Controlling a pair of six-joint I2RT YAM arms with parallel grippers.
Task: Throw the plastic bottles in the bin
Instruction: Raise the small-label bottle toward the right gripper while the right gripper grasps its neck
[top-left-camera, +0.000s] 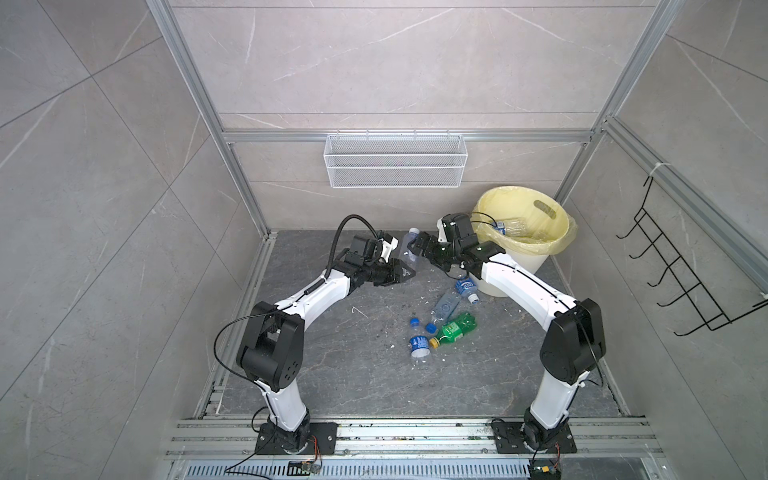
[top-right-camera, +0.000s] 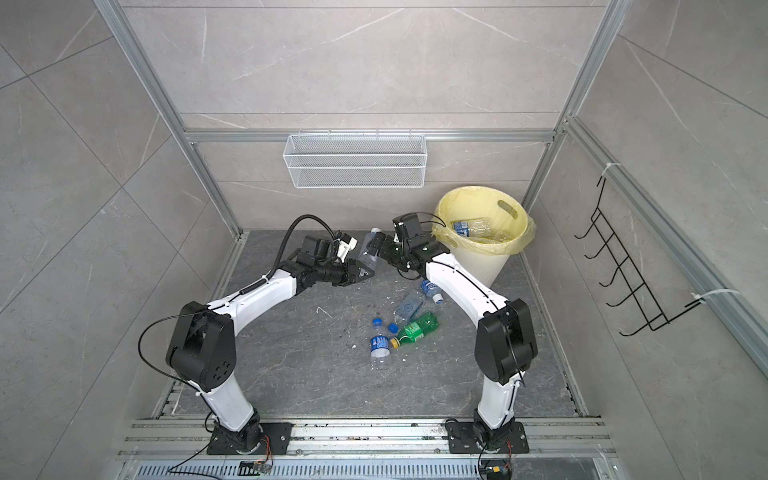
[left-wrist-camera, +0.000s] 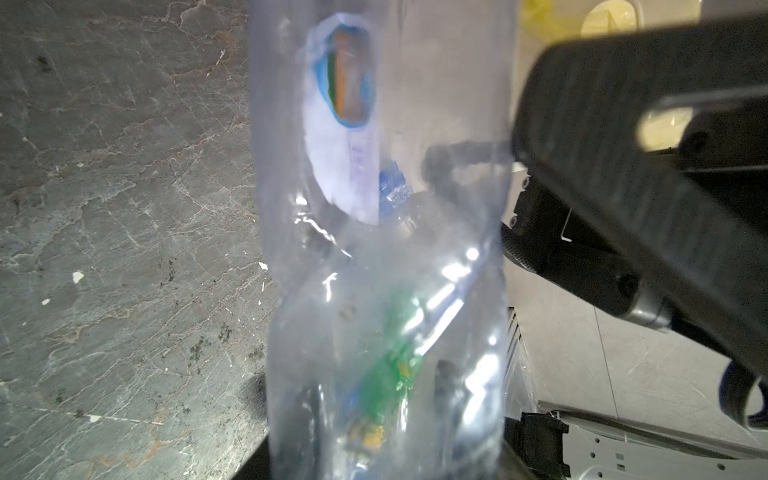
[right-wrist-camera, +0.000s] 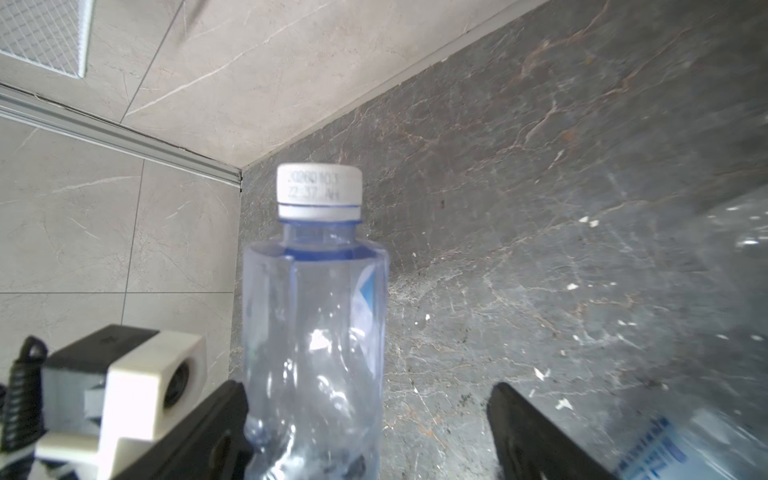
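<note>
From above, in both top views: grips a clear white-capped bottle (top-left-camera: 408, 249) (top-right-camera: 371, 248) by its lower end in the left gripper (top-left-camera: 405, 272) (top-right-camera: 365, 272), clenched on it and lifted off the bench (top-left-camera: 353, 374) (top-right-camera: 316, 374), cap toward the back wall. Brings the right gripper (top-left-camera: 417, 246) (top-right-camera: 377, 245) to the upper half of that bottle, jaws spread, grasping nothing. Places the bin (top-left-camera: 513, 272) (top-right-camera: 484, 266) in the back right corner, close behind the right arm, with several clear bottles (top-left-camera: 509, 228) (top-right-camera: 471, 226) lying inside its yellow liner. Counts on the bench between the arms: a green bottle (top-left-camera: 455, 328) (top-right-camera: 415, 326), a blue-label bottle (top-left-camera: 417, 345) (top-right-camera: 379, 345) just beside its yellow cap, a flattened bottle (top-left-camera: 446, 305) (top-right-camera: 409, 306), and a fourth bottle (top-left-camera: 466, 286) (top-right-camera: 430, 289) near the bin's foot.

From the left wrist: fills the middle with the held bottle (left-wrist-camera: 382, 249), very close, blurred and pinched in at the waist. Shows one dark finger (left-wrist-camera: 623, 166) of the right gripper alongside; cannot tell whether touching.

From the right wrist: looks along the bottle (right-wrist-camera: 316, 332) to its white cap (right-wrist-camera: 319, 191). Sets one black finger (right-wrist-camera: 224, 415) against the bottle's side and the other well apart, bare bench between.
</note>
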